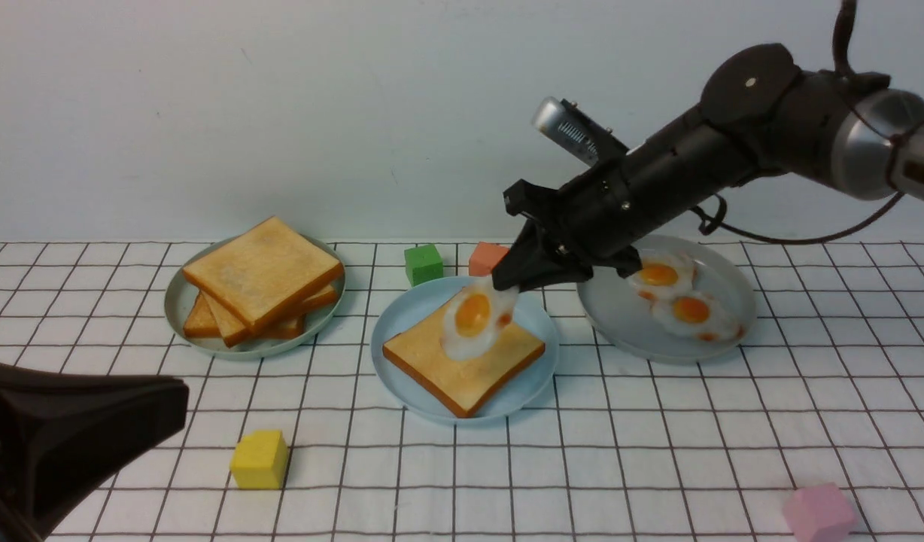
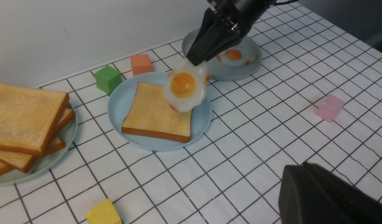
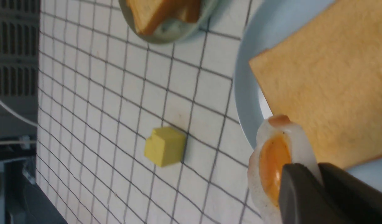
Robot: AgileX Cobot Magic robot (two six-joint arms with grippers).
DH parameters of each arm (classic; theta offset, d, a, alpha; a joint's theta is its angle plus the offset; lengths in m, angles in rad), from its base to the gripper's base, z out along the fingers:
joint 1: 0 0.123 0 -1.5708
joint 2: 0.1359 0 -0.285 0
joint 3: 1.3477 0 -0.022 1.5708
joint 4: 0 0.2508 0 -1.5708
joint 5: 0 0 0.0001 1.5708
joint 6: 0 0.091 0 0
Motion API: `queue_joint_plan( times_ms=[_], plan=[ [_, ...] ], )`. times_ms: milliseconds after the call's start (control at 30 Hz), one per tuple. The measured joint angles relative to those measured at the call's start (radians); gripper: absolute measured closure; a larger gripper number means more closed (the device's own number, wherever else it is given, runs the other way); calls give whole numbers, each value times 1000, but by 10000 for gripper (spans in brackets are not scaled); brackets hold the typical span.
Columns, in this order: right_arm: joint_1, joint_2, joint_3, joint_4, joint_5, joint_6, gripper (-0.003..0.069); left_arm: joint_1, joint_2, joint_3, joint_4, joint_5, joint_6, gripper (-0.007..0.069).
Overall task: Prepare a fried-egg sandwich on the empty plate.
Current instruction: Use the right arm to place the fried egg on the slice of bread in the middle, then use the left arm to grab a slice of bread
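Observation:
The light blue plate (image 1: pixel 402 320) sits mid-table with one toast slice (image 1: pixel 469 361) on it. My right gripper (image 1: pixel 507 286) is shut on the edge of a fried egg (image 1: pixel 473 316), which hangs tilted just above the toast. The same egg shows in the left wrist view (image 2: pixel 183 88) and the right wrist view (image 3: pixel 273 161), where the toast (image 3: pixel 328 93) lies on the plate (image 3: pixel 245 87). My left gripper (image 1: pixel 172 395) is at the near left over the cloth, jaws together, holding nothing; it shows in the left wrist view (image 2: pixel 295 175) too.
A greenish-grey plate (image 1: pixel 177 301) with several toast slices (image 1: pixel 262 271) stands at the left. A grey plate (image 1: pixel 620 324) with two fried eggs (image 1: pixel 676 297) stands at the right. Green (image 1: pixel 423 263), orange (image 1: pixel 488 257), yellow (image 1: pixel 260 459) and pink (image 1: pixel 818 512) cubes lie around.

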Motion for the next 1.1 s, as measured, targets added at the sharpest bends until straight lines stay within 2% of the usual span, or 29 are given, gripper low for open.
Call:
queue_joint_plan(
  times_ms=[200,433,533,600,633,667,733,767,800,867,1000,1100],
  plan=[
    [0,78,0,121,-41,-29,592,0,0,0,3,0,0,625],
    [0,118,1,131,-102,-28,587,0,0,0,8,0,0,624],
    [0,119,1,125,-113,-13,559,0,0,0,10,0,0,623],
    [0,119,1,103,-121,17,482,0,0,0,10,0,0,623],
    [0,119,1,103,-121,20,482,0,0,0,10,0,0,623],
    [0,119,1,79,-121,45,389,0,0,0,10,0,0,622],
    [-1,119,1,54,-114,70,299,0,0,0,10,1,0,621],
    [-1,119,1,52,-112,70,289,0,0,0,10,1,0,621],
    [-5,118,1,29,-95,82,227,0,0,0,10,1,0,620],
    [-17,105,1,-27,-67,98,162,0,0,0,10,1,0,620],
    [-58,42,1,-192,-14,166,152,0,0,0,10,6,0,613],
    [-89,-50,1,-364,52,201,214,0,25,0,10,24,-3,609]
  ],
)
